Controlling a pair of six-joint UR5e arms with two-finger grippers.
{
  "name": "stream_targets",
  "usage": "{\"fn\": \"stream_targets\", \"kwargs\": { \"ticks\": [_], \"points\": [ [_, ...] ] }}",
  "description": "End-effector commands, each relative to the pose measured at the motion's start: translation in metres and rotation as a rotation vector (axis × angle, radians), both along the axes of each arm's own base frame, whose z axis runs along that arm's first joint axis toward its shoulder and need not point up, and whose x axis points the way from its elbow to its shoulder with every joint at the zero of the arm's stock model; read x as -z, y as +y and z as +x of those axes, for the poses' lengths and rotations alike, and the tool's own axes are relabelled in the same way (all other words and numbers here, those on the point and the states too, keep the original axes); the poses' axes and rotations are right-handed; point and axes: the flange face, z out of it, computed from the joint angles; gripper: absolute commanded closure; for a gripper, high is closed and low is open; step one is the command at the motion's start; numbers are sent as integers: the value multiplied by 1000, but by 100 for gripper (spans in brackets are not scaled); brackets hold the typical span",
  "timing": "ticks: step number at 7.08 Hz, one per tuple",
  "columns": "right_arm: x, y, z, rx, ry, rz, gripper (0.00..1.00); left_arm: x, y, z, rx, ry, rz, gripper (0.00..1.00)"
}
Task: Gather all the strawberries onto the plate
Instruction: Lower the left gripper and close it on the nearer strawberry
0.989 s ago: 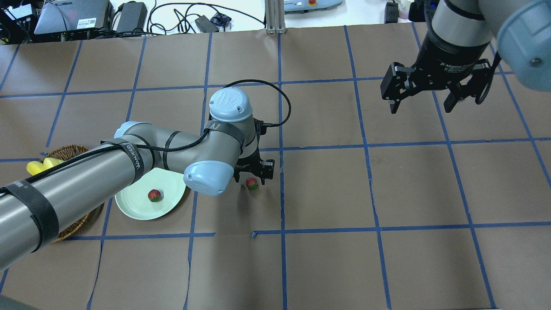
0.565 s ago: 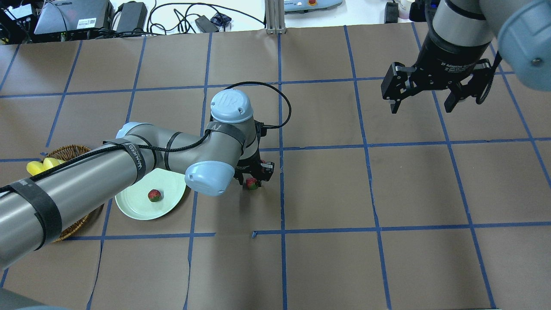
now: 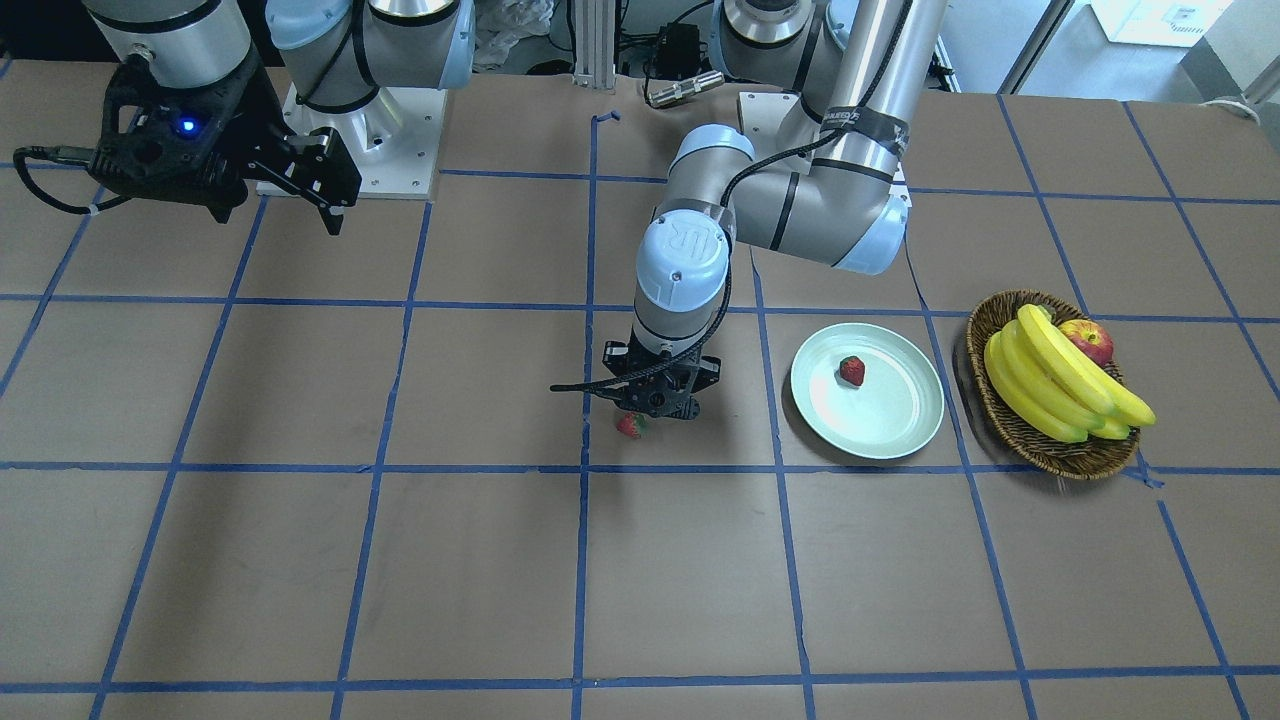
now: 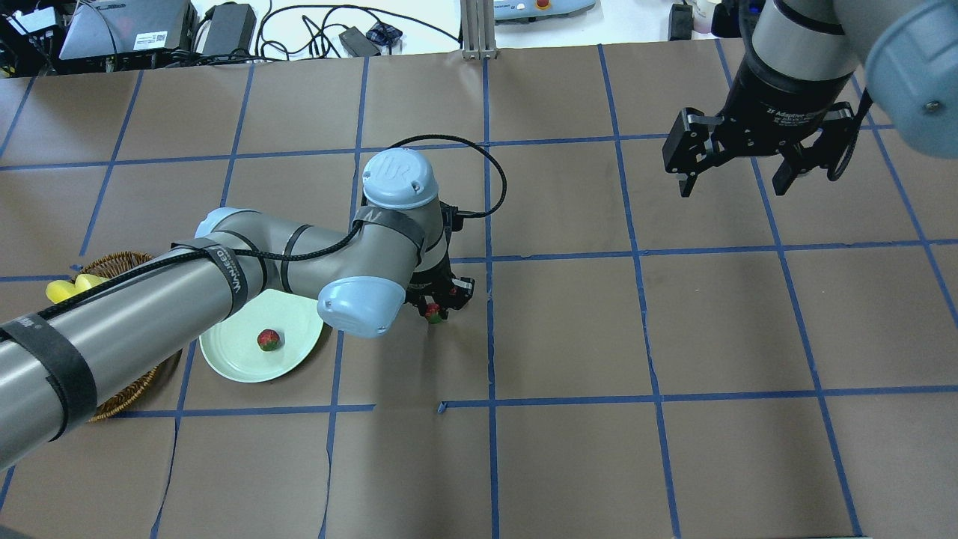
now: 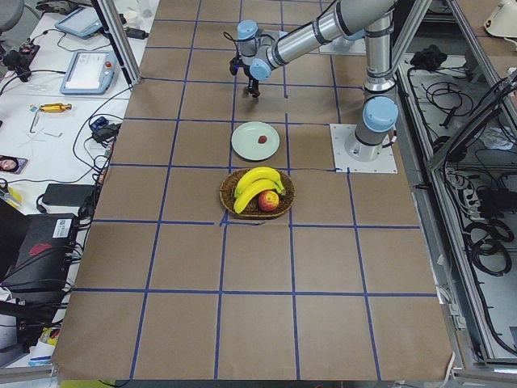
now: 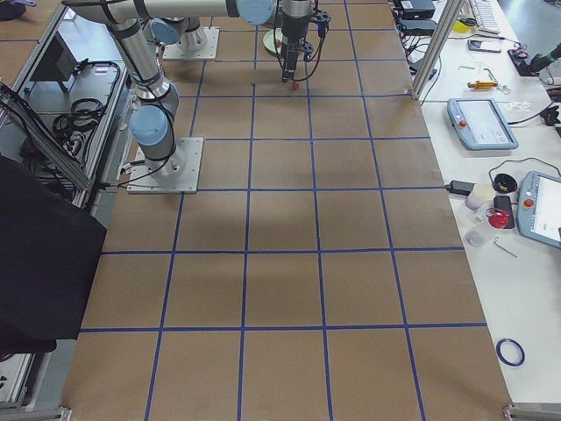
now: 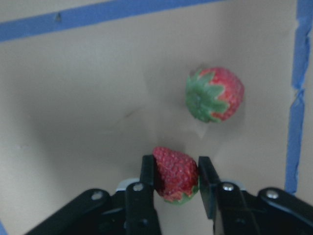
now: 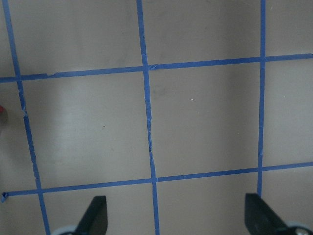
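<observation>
your left gripper point(image 7: 176, 167) was pinched tight on one strawberry point(image 7: 173, 178) at the wrist frame's lower centre. a second strawberry point(image 7: 214, 94) lay on the desk point(image 7: 88, 107) up and to the right (leafy cap facing the camera). a third strawberry point(image 4: 268, 339) sat on the plate point(image 4: 239, 361), lower left overhead. your right gripper point(image 4: 733, 189) hung wide open and empty, upper right.

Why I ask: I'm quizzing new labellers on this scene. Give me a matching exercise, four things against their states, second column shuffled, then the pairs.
Things:
1. left gripper
2. right gripper
3. plate
4. basket

States:
a. holds bananas and apple
b. open above table
c. shut on pinched strawberry
d. carries resting strawberry

Pairs: 1-c, 2-b, 3-d, 4-a.
</observation>
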Motion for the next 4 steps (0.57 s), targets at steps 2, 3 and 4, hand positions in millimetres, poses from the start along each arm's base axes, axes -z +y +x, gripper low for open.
{"fn": "stream_targets", "kwargs": {
  "ticks": [2,3,4],
  "points": [
    [-1,0,1,0,0,-1,0,-48,-15,66,-93,-52,97,95],
    [-1,0,1,0,0,-2,0,-60,-19,105,-123,-89,120,95],
    [0,0,1,0,0,1,0,-64,-19,134,-96,-101,159,96]
  ]
}}
